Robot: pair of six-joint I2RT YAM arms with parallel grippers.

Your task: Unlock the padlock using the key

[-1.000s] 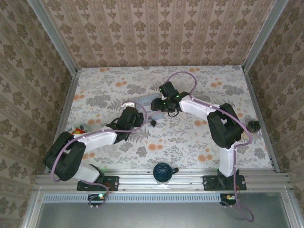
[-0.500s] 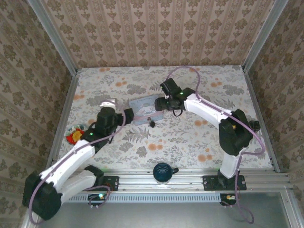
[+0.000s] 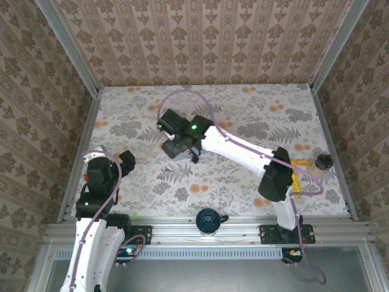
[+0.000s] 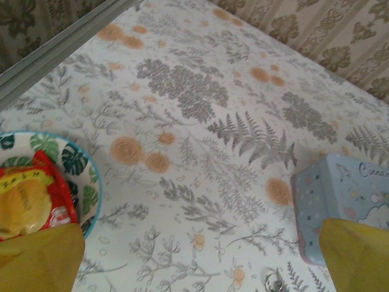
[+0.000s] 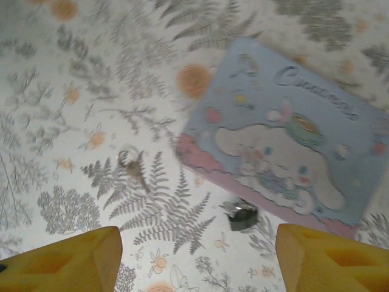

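Left gripper (image 4: 199,252) is open with nothing between its yellow pads (image 4: 42,255), which are cut off at the frame bottom. The bowl (image 4: 94,188) is clipped by the left edge, and the print on the red-yellow packet (image 4: 27,194) in it is unreadable. Right gripper (image 5: 203,258) is also open and empty, above the table (image 5: 73,73). The padlock (image 5: 242,214) lies on the cloth just beside the tin's near edge; it is dark and blurred, shackle hard to make out. The key (image 5: 135,172), on its ring, lies apart to the left. The tin (image 5: 285,140) has a cursive word starting "Cinna", the rest blurred.
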